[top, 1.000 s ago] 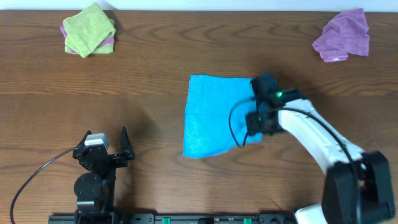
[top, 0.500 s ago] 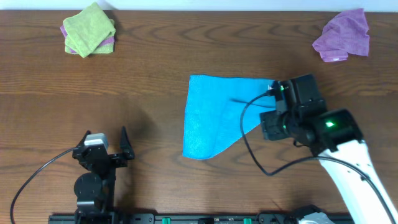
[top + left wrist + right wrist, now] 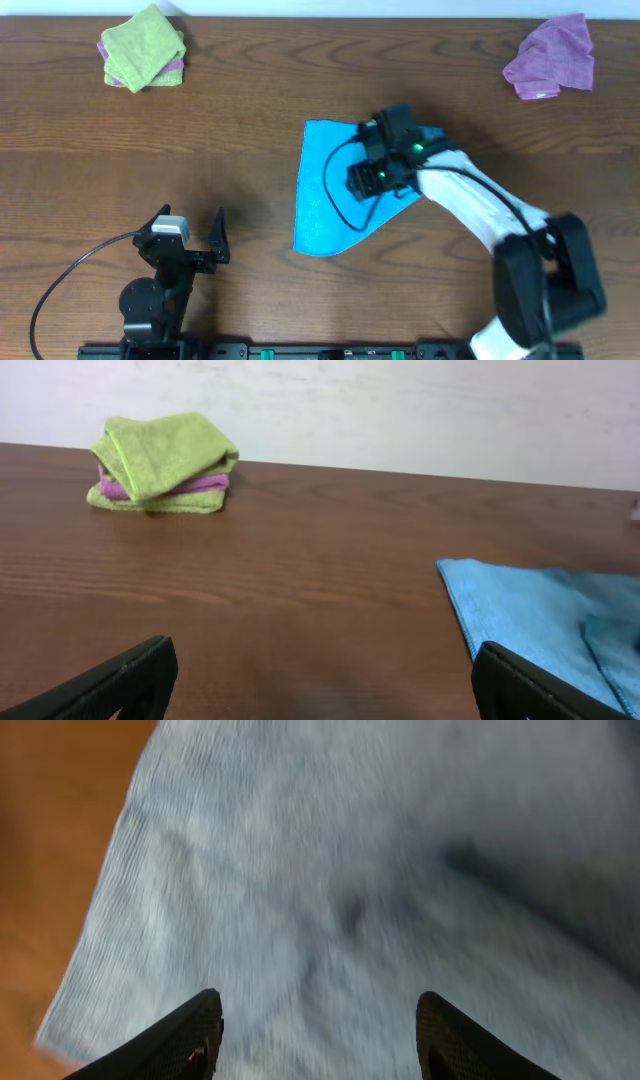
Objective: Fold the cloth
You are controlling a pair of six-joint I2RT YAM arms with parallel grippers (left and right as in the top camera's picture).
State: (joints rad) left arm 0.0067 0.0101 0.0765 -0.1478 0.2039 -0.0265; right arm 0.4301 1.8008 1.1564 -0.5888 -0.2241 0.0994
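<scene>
The blue cloth (image 3: 325, 195) lies flat on the brown worktop (image 3: 230, 140) near its centre, a little toward 3 o'clock. Its 9 o'clock edge is straight. From its 6 o'clock end the outline slants up toward 2 o'clock, so the cloth is wide on the 12 o'clock side and narrow on the near side. The right pincer (image 3: 368, 180) hangs over the cloth's 3 o'clock half, with the white arm reaching in from 5 o'clock and covering part of the fabric. In the right wrist view, which is blurred, the right pincer (image 3: 320, 1055) is released. Its two dark fingers (image 3: 190, 1040) stand wide apart above the pale blue weave, with nothing clamped between them. I cannot tell whether the tips touch the fabric. The left pincer (image 3: 192, 228) sits at 7 o'clock on the worktop, well apart from the cloth, and is also released and holds nothing. In the left wrist view its spread fingers (image 3: 125, 678) frame bare wood, and a corner of the blue cloth (image 3: 540, 610) shows at 3 o'clock. A folded green cloth (image 3: 143, 45) rests on a magenta cloth (image 3: 165, 486) at 10 o'clock on the worktop. A crumpled purple cloth (image 3: 550, 58) lies at 2 o'clock. Both are far from the blue one.
</scene>
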